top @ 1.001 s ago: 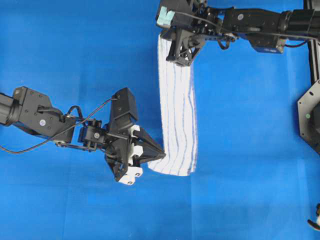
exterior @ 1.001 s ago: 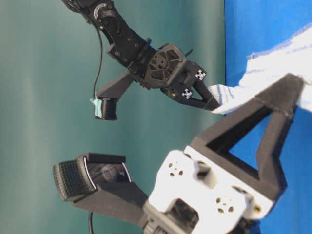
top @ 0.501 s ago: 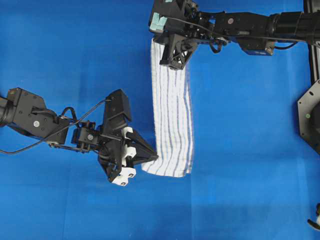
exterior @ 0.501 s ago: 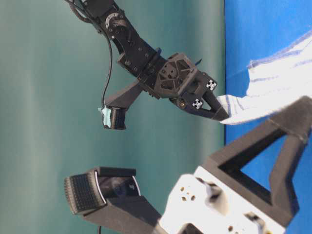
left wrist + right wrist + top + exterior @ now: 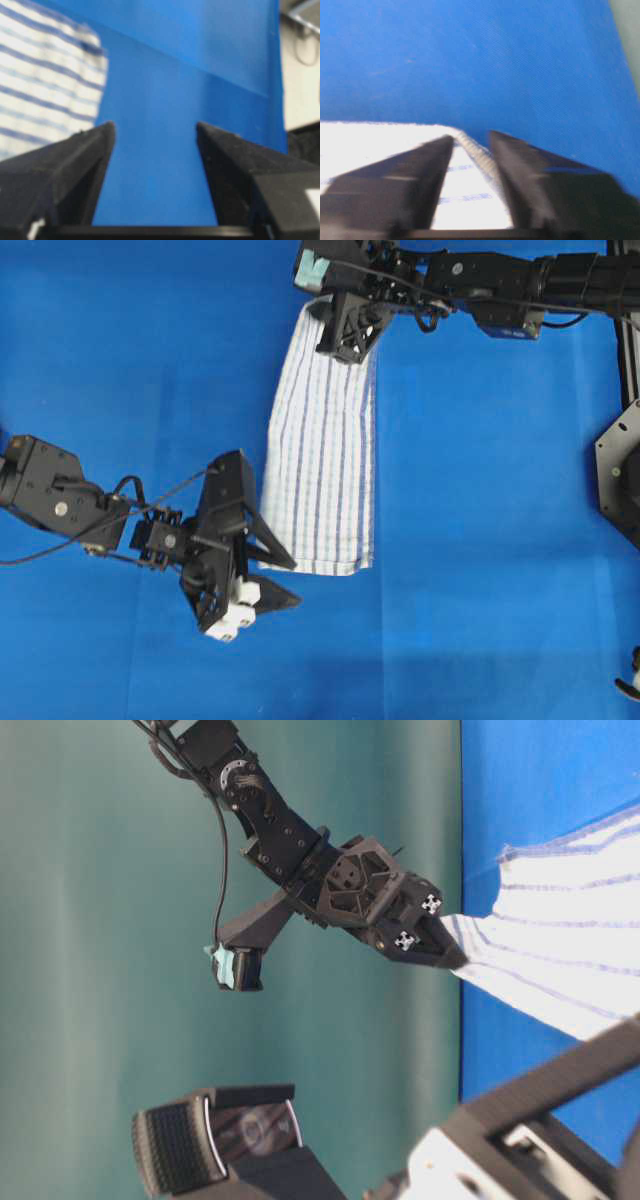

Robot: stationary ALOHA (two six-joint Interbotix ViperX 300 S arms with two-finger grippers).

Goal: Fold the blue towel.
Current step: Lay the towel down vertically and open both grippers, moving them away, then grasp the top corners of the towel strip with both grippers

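The blue towel (image 5: 322,460), white with thin blue stripes, lies as a long strip on the blue table covering, wider at its near end. My right gripper (image 5: 345,340) is opening to let go of the towel's far end, which is still raised, as the table-level view (image 5: 450,952) shows; the towel (image 5: 570,950) slopes down from it. In the right wrist view the towel (image 5: 360,137) runs between the jaws (image 5: 470,137). My left gripper (image 5: 283,578) is open and empty, just left of the towel's near left corner. In the left wrist view (image 5: 155,132) only blue table lies between the fingers, with the towel (image 5: 45,85) at the upper left.
The blue table covering (image 5: 500,590) spreads all round the towel. A black fixture (image 5: 620,470) stands at the right edge. A teal wall (image 5: 100,920) lies beyond the table's far edge. The left arm's body (image 5: 520,1160) fills the foreground of the table-level view.
My left gripper has let go of the towel's near corner, opened and drawn back down-left. The towel has spread wider to the left. My right gripper shifted slightly left and has begun to open.
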